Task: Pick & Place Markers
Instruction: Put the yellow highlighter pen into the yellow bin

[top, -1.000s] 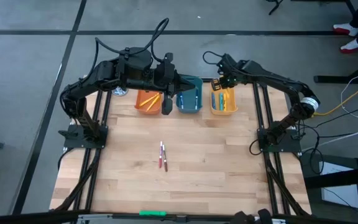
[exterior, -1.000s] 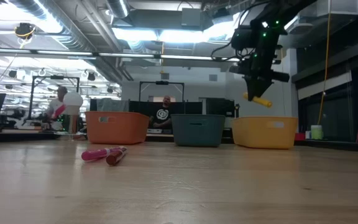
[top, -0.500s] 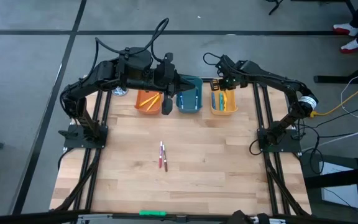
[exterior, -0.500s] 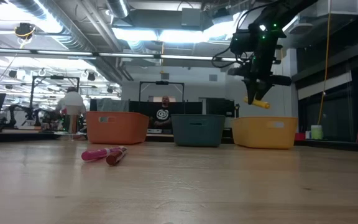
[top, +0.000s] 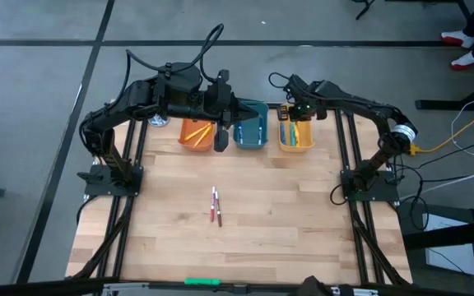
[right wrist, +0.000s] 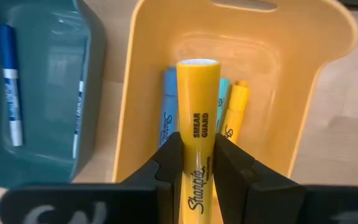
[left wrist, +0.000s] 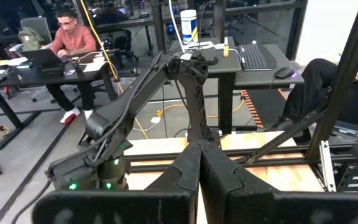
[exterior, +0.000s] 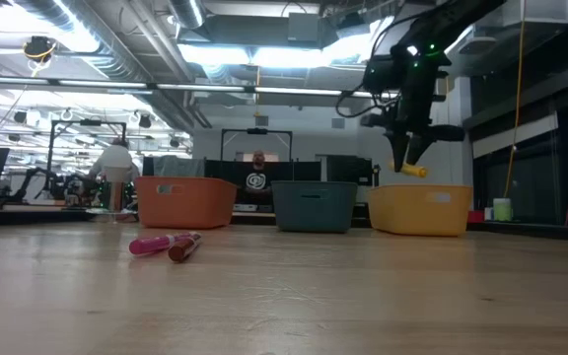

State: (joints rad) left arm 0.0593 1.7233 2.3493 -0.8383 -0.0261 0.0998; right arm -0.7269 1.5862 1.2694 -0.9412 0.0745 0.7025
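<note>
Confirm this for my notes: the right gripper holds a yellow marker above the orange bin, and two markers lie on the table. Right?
Not quite. The right gripper holds the yellow marker above the yellow bin, not the orange one; the right wrist view shows it. Two markers do lie on the table.

Right tool gripping yellow marker above yellow bin

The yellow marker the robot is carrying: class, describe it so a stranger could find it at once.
Look along the table's far edge to the yellow bin, rightmost of three. Above it the right gripper holds the yellow marker in its jaws. Unlike the markers lying in the bin, it hangs in the air.
</note>
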